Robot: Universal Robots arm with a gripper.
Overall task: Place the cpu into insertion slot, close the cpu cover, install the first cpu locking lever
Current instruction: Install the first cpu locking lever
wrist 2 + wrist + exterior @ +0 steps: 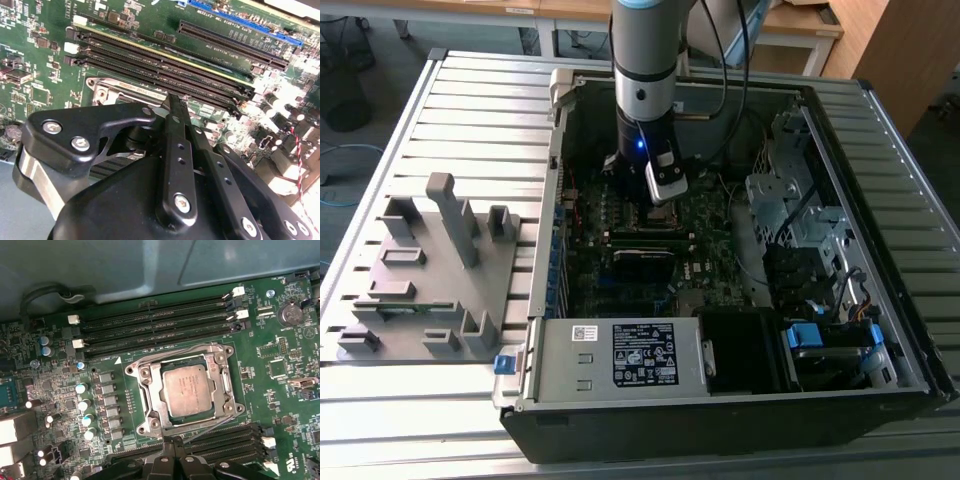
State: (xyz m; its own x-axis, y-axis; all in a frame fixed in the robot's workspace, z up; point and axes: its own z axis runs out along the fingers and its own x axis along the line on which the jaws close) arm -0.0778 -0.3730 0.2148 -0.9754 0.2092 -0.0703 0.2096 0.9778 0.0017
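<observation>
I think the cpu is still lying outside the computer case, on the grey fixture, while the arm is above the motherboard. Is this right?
Not quite. The cpu already sits in the insertion slot on the motherboard, as the first wrist view shows, with the cpu cover framing it. The arm is indeed above the motherboard.

In the exterior view we look down from high and well back at the open case (720, 250) on the desk (470, 110), with the arm (645, 70) reaching in. Both wrist views sit close over the motherboard (270, 390): the first faces the socket (187, 390) nearly straight down, while the second looks slantwise across the memory slots (160, 62), which both views share.
</observation>
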